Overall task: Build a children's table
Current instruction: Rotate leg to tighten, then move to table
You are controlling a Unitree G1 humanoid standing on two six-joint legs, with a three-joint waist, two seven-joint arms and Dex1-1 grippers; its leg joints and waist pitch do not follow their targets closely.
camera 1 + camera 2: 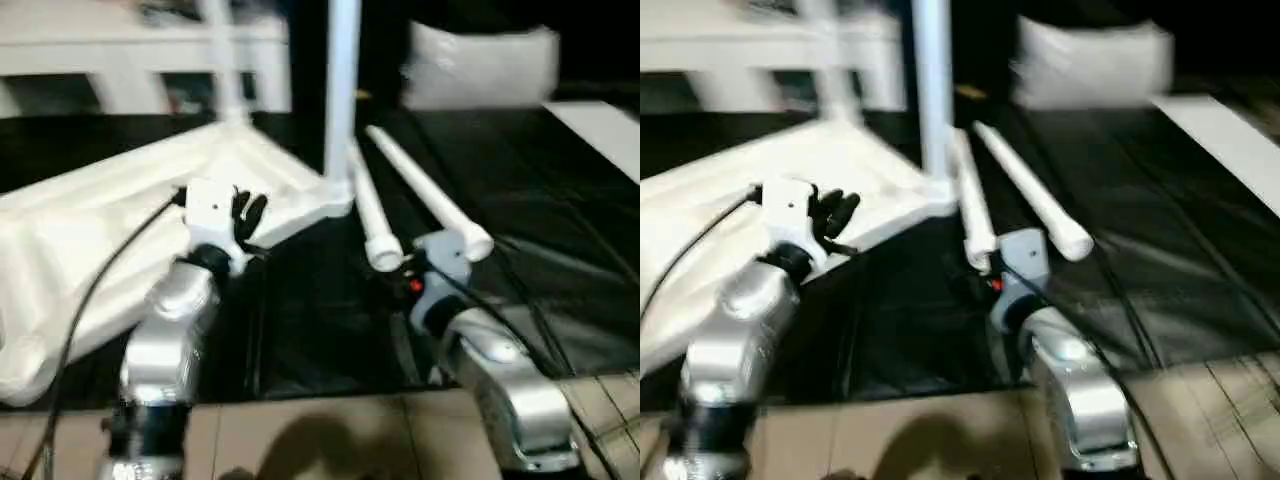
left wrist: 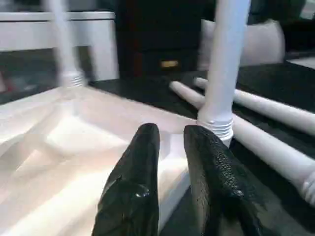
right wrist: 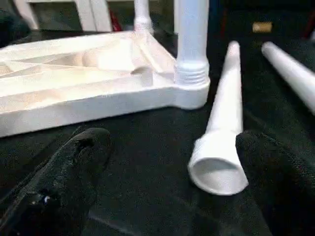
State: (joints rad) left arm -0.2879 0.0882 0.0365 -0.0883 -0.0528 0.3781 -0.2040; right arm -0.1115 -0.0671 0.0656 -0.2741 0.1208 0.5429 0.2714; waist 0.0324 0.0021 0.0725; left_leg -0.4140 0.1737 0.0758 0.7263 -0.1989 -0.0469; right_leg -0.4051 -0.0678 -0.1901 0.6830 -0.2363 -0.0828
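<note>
The children's table top (image 1: 100, 220) lies upside down on the black mat, ribbed underside up. Two legs stand upright in it, one at the near right corner (image 1: 342, 100) and one at a far corner (image 1: 222, 60). Two loose legs (image 1: 372, 215) (image 1: 425, 195) lie on the mat to the right of that corner. My left gripper (image 2: 172, 135) hovers over the top's underside near the corner leg, its fingers a little apart with nothing between them. My right gripper (image 3: 174, 145) is open wide, low over the mat, with the thick hollow end of a loose leg (image 3: 216, 167) between its fingers, untouched.
White cabinets (image 1: 130, 50) stand along the back left. A white bag-like bundle (image 1: 480, 65) sits at the back right, and a flat white board (image 1: 600, 130) lies at the right. The mat ends at a tiled floor (image 1: 330, 440) near me.
</note>
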